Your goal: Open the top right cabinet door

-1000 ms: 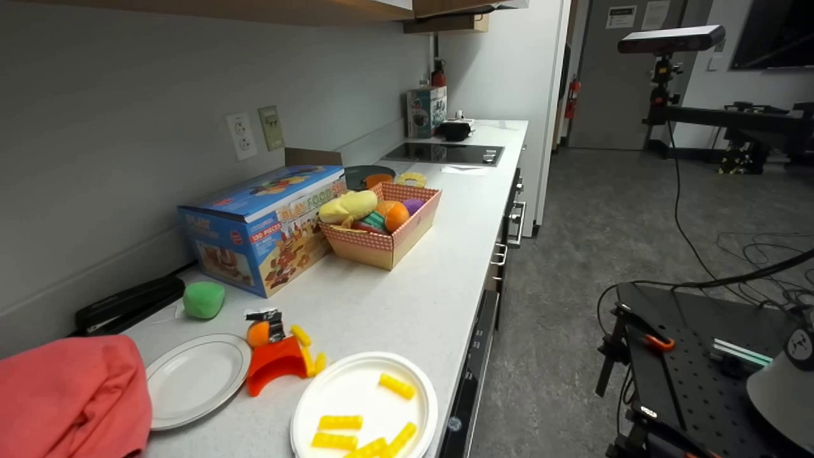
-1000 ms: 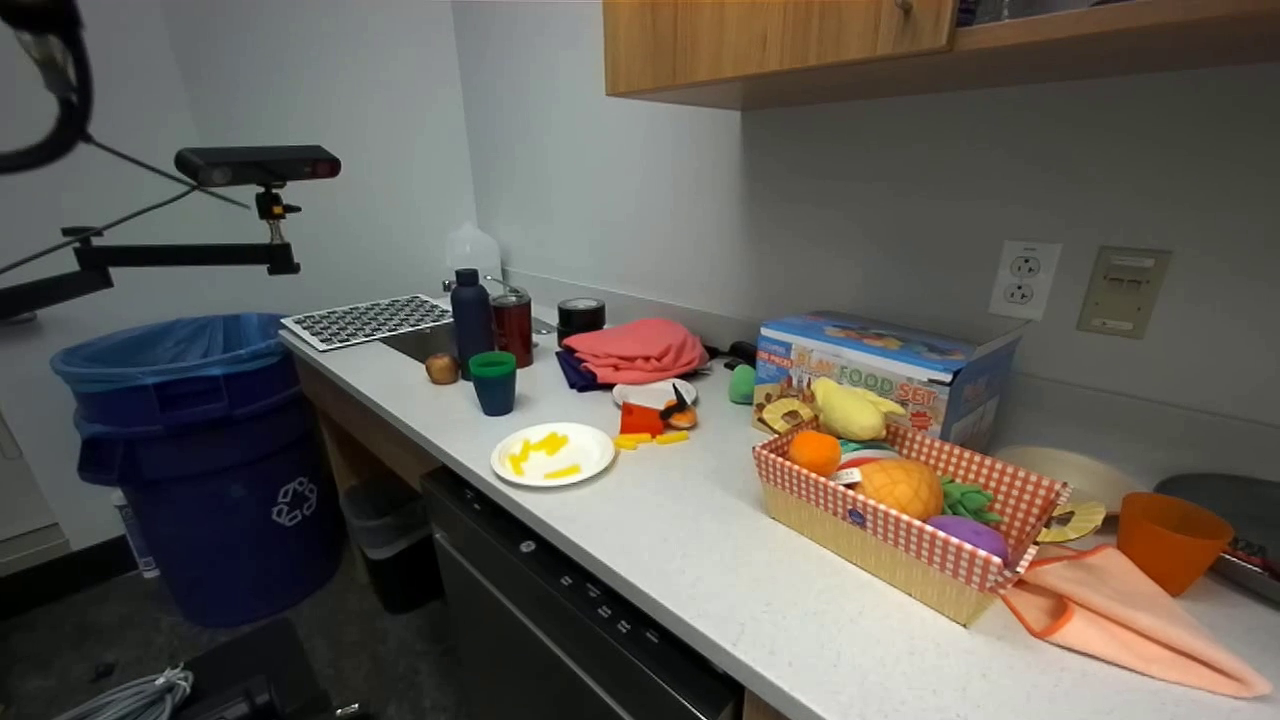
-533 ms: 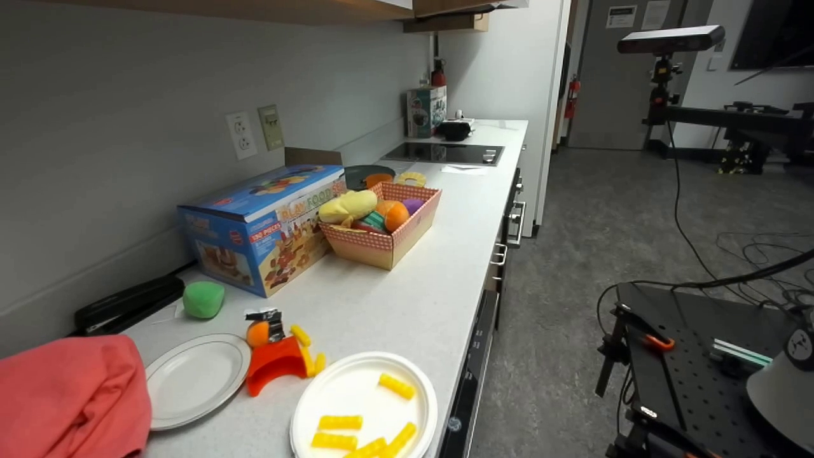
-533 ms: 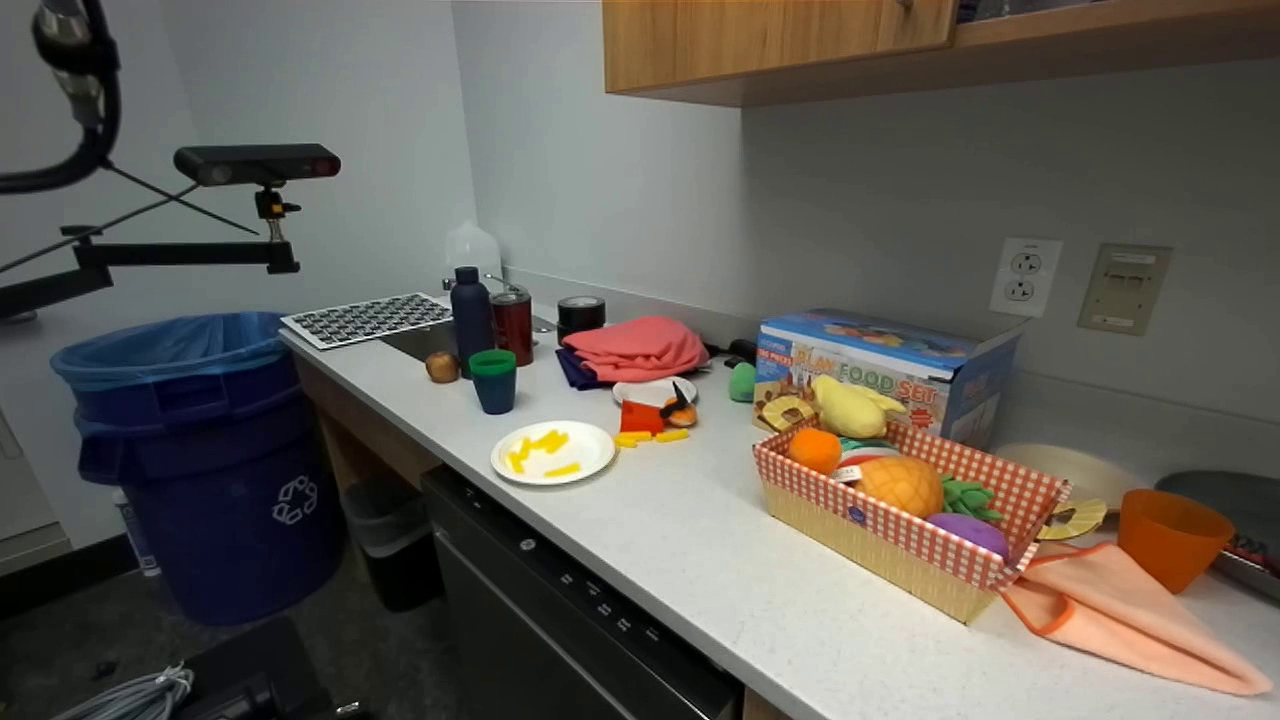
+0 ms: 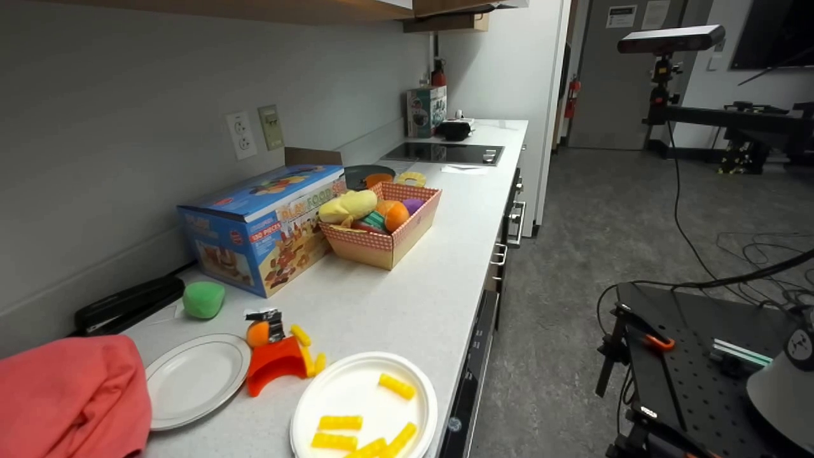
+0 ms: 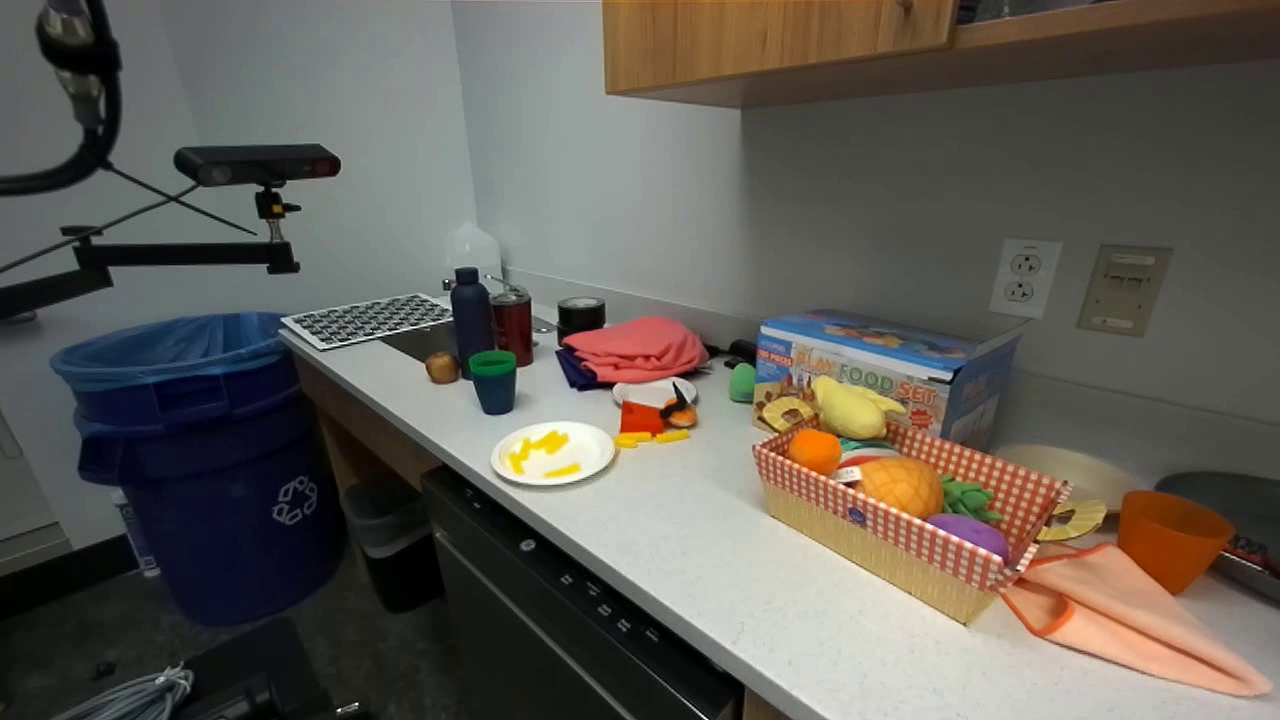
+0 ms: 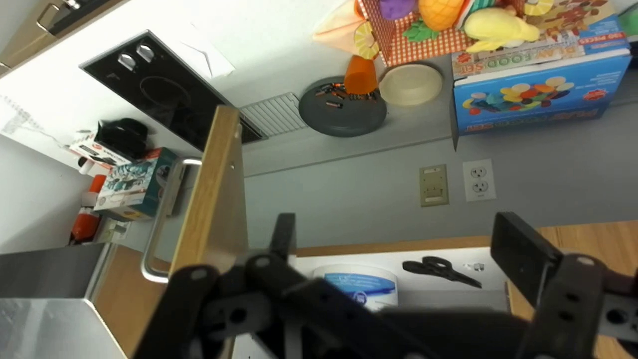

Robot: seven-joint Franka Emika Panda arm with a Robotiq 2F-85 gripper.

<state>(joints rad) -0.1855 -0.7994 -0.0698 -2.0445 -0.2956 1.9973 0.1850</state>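
Observation:
In the wrist view, a wooden cabinet door (image 7: 217,199) stands swung out from the cabinet, with its edge and inner face showing. Its silver bar handle (image 7: 162,219) is on the outer face. The cabinet's inside is exposed, with a white and blue tub (image 7: 359,281) and black scissors (image 7: 436,269) on its white shelf. My gripper (image 7: 396,232) is open and empty in front of this opening. Its left finger overlaps the door's inner side; I cannot tell whether they touch. A neighbouring door (image 6: 780,40) is shut in an exterior view. My gripper is outside both exterior views.
Below is the counter with a checked basket (image 6: 870,545) of toy food, a blue toy box (image 6: 860,360), a cooktop (image 7: 159,89) and a white plate (image 6: 555,470). Another wooden cabinet part with a metal panel (image 7: 55,319) is at the wrist view's lower left.
A black looped cable at the upper left of an exterior view has moved slightly right and down since one second ago, then stays nearly still. The counter objects have not moved.

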